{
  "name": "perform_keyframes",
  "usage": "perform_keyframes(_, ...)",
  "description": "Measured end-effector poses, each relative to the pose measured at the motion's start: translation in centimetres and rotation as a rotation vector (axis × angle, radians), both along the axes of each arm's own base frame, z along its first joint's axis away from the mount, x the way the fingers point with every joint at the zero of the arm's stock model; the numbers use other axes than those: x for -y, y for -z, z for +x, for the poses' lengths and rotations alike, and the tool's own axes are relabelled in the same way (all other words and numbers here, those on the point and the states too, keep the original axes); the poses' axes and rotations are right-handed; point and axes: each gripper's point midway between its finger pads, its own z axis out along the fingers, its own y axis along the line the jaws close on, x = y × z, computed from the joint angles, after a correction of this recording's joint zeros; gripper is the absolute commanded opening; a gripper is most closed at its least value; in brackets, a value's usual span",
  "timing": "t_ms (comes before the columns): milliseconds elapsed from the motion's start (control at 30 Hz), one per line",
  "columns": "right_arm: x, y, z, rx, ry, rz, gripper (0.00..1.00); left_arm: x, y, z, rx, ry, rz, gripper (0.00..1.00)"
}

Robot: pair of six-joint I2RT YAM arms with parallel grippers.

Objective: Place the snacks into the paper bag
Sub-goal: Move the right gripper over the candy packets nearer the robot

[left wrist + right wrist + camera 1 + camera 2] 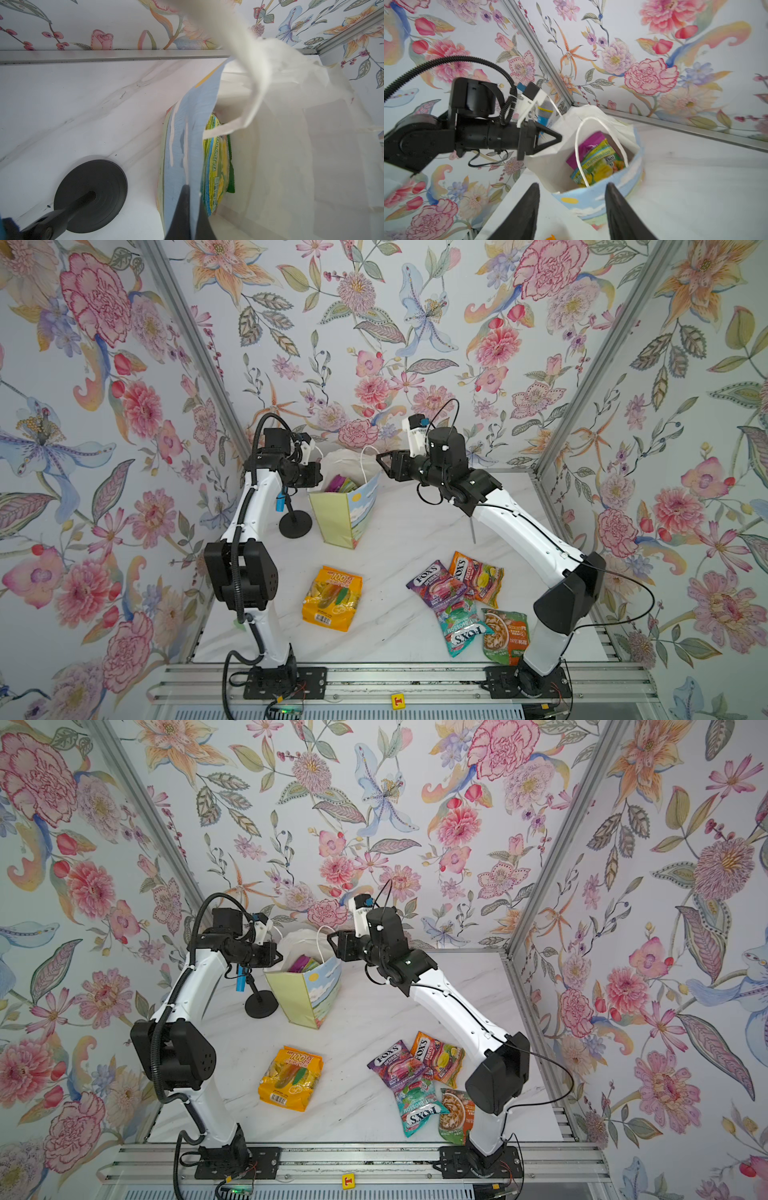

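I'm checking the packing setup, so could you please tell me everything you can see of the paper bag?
The paper bag stands upright and open at the back of the table. Its front shows painted sky, clouds, sun and meadow; the side is pale yellow-green, the inside white, the cord handles white. A magenta packet and a green packet stand inside. The left gripper, fingers shut, pinches its rim; the right gripper hovers open by the mouth. A black stand sits beside it.

Lab test booth: floral-papered walls [374, 323], aluminium rail [415, 680], marble-look tabletop [395, 626], bolted-down robot arms [519, 531].
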Motion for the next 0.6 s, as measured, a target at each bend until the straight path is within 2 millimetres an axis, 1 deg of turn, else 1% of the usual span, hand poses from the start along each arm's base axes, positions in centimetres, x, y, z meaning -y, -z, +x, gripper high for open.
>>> perform_keyframes(33,1.0,1.1,-0.5,-0.017,0.014,-0.02,0.54,0.0,0.0,0.0,0.001,0.0,-0.001,0.02)
perform_keyframes(133,5.2,4.8,-3.1,-0.084,0.077,-0.072,0.54,0.0,0.0,0.0,0.0,0.0,0.0,0.02)
perform_keyframes(300,11.9,11.0,-6.4,-0.227,0.212,-0.118,0.54,0.0,0.1,0.0,-0.001,0.0,0.0,0.02)
perform_keyframes(400,14.0,14.4,-8.7,-0.318,0.26,-0.14,0.54,0.0,0.1,0.1,0.001,0.0,0.0,0.02)
perform_keyframes(600,16.8,19.2,-12.6,-0.455,0.326,-0.148,0.53,0.0,0.2,0.1,0.002,-0.001,0.001,0.02)
